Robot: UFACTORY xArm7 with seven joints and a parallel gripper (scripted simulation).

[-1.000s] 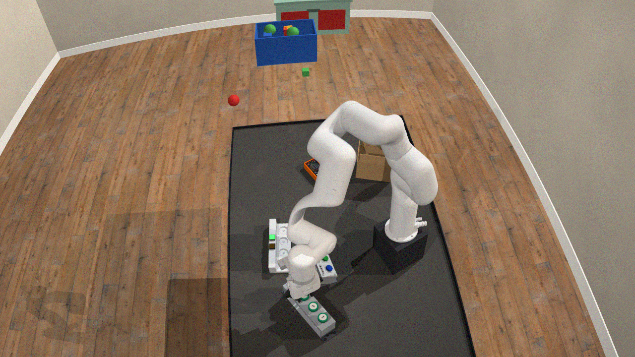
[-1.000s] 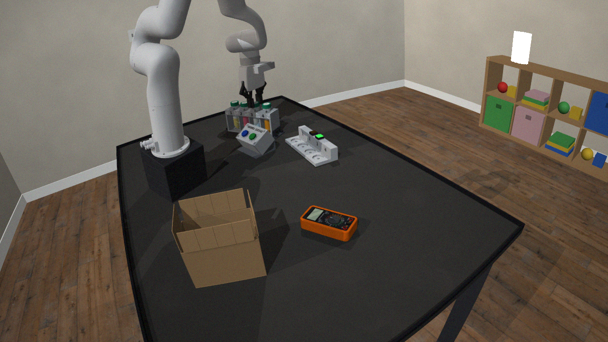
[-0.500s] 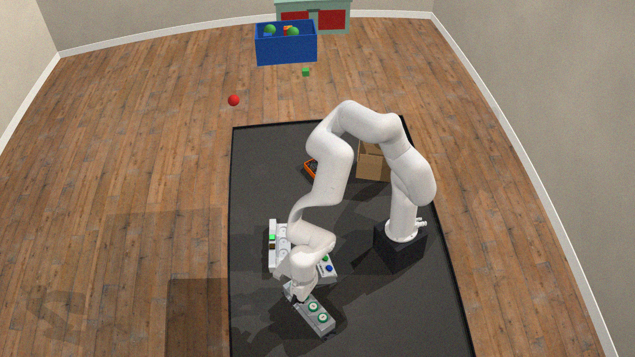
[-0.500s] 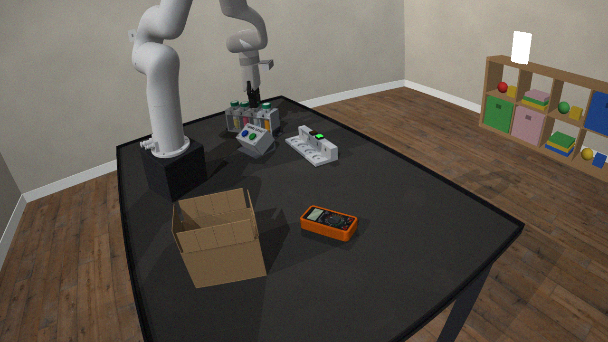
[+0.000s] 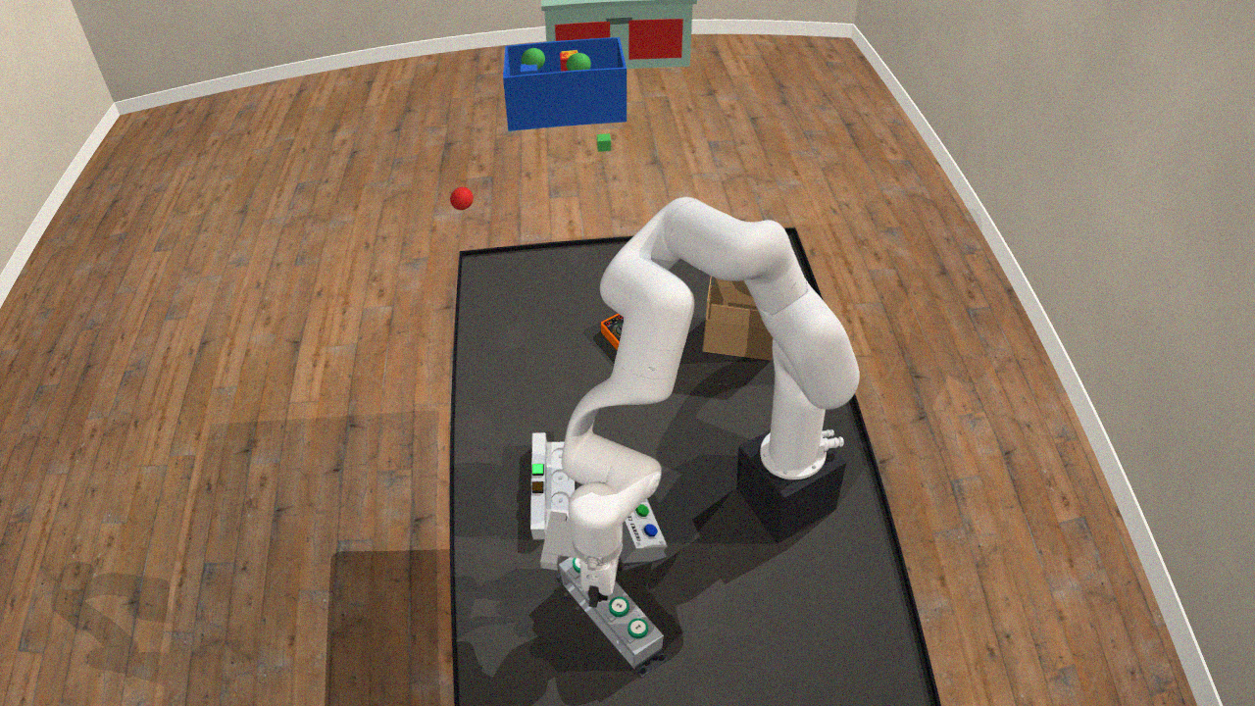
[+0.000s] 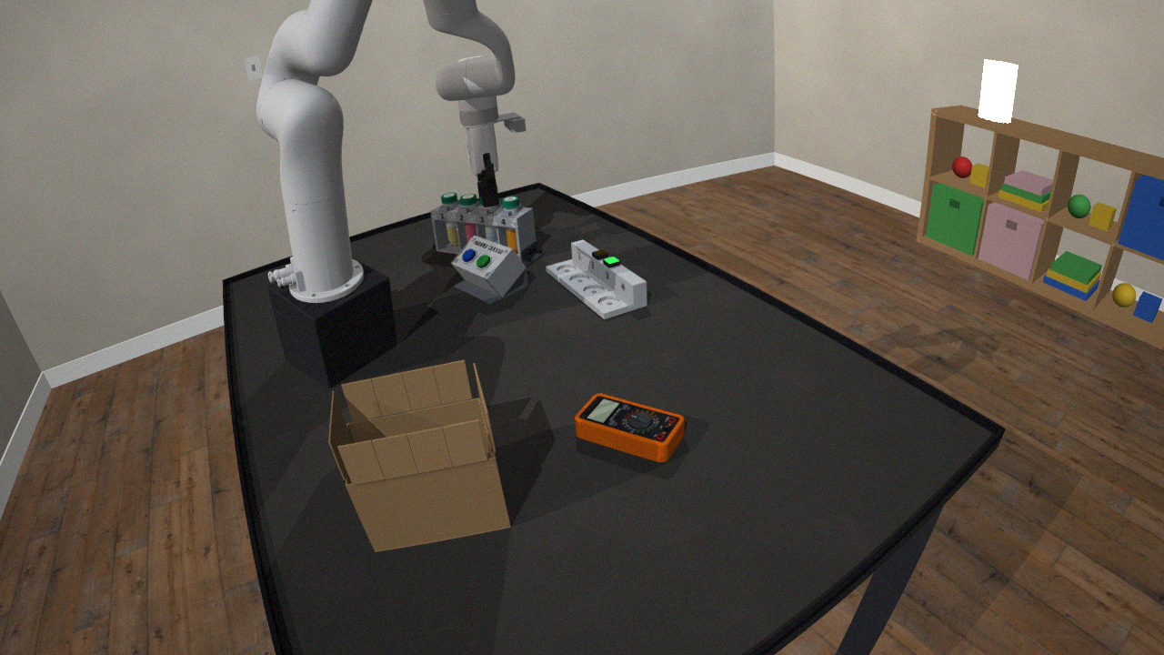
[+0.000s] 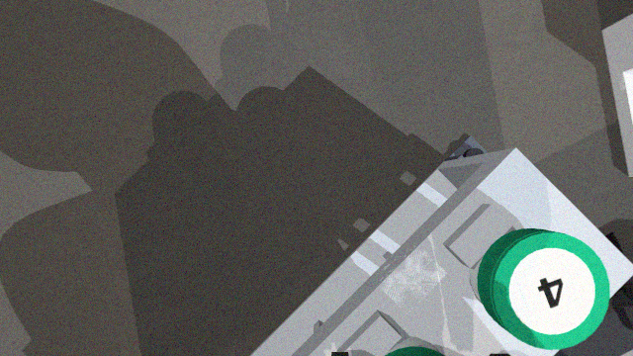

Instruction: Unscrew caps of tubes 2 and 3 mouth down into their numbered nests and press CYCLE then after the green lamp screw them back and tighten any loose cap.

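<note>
Exterior view: at the decapping station (image 6: 525, 221), half-open fingers (image 6: 487, 186) straddle tube 3's hidden cap between cap 2 (image 6: 467, 199) and cap 4 (image 6: 510, 201), gripping nothing; small, rigid, probably slick, it is best pinched across its sides.

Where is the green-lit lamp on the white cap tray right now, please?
In the exterior view the lit green lamp sits on the raised back ledge of the white cap tray, right of the grey key housing.
</note>
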